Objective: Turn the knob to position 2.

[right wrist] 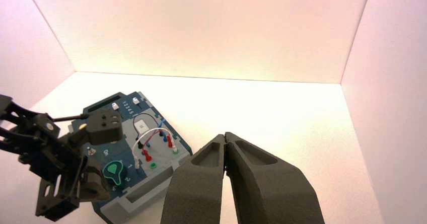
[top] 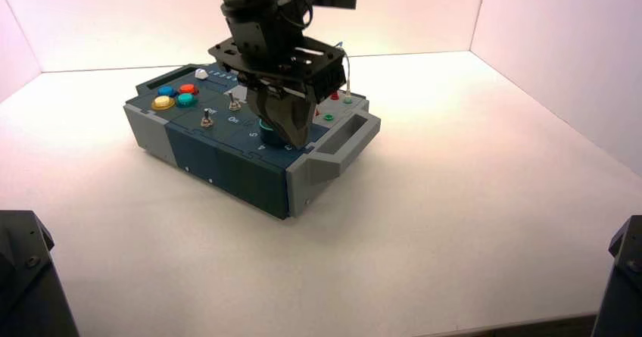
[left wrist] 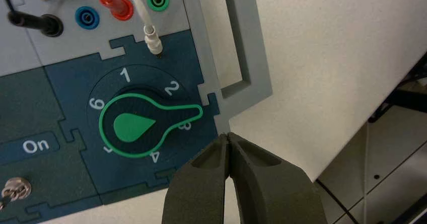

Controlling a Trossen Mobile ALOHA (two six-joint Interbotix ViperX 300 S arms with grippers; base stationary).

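The knob (left wrist: pixel 133 126) is dark green with a bright green outline and a teardrop nose, set in the dark blue panel of the box (top: pixel 227 166). Its nose lies between the white digits 2 (left wrist: pixel 171 88) and 3 and partly covers the 3. My left gripper (left wrist: pixel 227 136) is shut with nothing in it. It hangs just off the knob's nose, over the box's edge by the digit 3. From above, the left gripper (top: pixel 291 136) hides most of the knob (top: pixel 266 129). My right gripper (right wrist: pixel 226 138) is shut and empty, held high and far from the box.
Beside the dial a white plug (left wrist: pixel 152 40) hangs loose, and a red plug (left wrist: pixel 116 5) and a black plug (left wrist: pixel 35 22) sit in the grey socket panel. A grey handle (left wrist: pixel 246 58) frames the box's end. A metal toggle (left wrist: pixel 15 188) stands under the "On" label (left wrist: pixel 35 145). Coloured buttons (top: pixel 176 96) are far left.
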